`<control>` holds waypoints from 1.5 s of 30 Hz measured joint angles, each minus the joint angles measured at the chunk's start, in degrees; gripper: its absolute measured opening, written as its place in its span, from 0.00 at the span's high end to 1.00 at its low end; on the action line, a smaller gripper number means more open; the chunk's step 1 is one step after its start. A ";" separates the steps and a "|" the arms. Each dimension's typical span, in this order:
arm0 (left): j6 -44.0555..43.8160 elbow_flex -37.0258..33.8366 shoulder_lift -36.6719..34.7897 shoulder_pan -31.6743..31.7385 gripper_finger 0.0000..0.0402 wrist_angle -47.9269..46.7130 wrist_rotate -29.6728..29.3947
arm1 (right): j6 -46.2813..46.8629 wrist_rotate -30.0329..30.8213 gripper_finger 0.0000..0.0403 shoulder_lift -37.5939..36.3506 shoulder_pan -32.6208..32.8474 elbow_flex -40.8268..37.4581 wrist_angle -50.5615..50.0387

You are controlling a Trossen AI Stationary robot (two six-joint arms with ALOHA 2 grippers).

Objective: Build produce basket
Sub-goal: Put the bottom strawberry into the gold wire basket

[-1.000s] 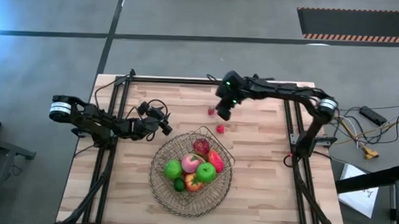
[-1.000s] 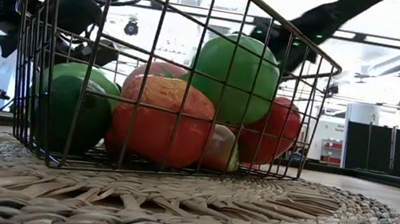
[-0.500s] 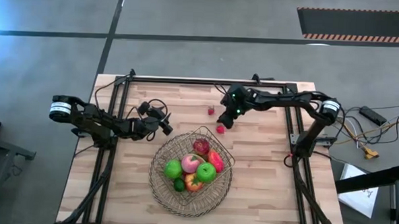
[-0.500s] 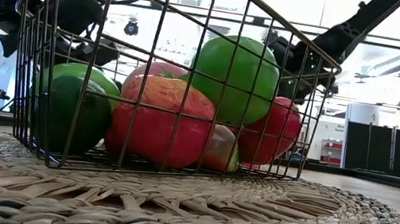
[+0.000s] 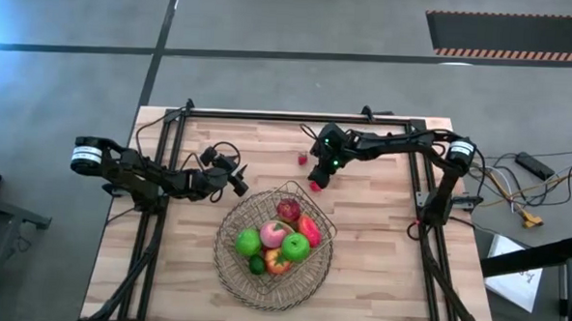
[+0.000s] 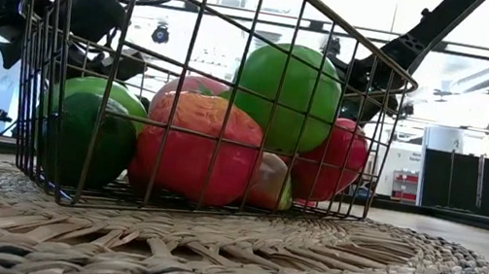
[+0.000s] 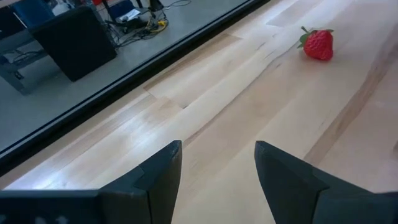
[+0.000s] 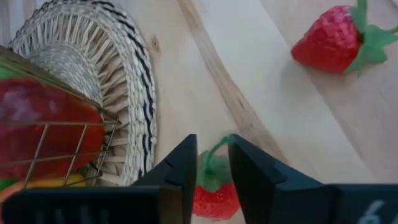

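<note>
The dark wire basket (image 5: 261,206) stands on the round woven mat (image 5: 225,264) and holds green apples, a pink peach, a red-yellow fruit and other toy fruits (image 6: 288,95). Two small strawberries lie on the table beyond it. My right gripper (image 5: 318,178) is down at the nearer strawberry (image 8: 214,198), its fingers close on either side of it. The other strawberry (image 5: 302,159) lies free on its side; it also shows in the right wrist view (image 8: 328,42) and the left wrist view (image 7: 318,45). My left gripper (image 7: 217,180) is open and empty, low over the table left of the basket (image 5: 235,183). My right gripper is closing on the small strawberry between its two fingers (image 8: 183,168), at the leafy top end (image 8: 211,169). The fingers slant down at it from the table's far right side. The strawberry sits low at the table surface.
The mat's rim (image 8: 134,93) lies just beside the nearer strawberry. Black frame rails (image 5: 298,116) run along the table's far edge and sides. Bare wood lies right of the basket (image 5: 379,242).
My right gripper has gone toward the table's near edge and down onto the nearer strawberry, which now sits between its fingers. The basket and its fruits have not moved.
</note>
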 joint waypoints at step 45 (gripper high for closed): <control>-9.09 -0.31 0.00 -0.64 0.53 -0.17 11.20 | -10.04 27.94 0.98 -8.67 42.05 0.42 35.39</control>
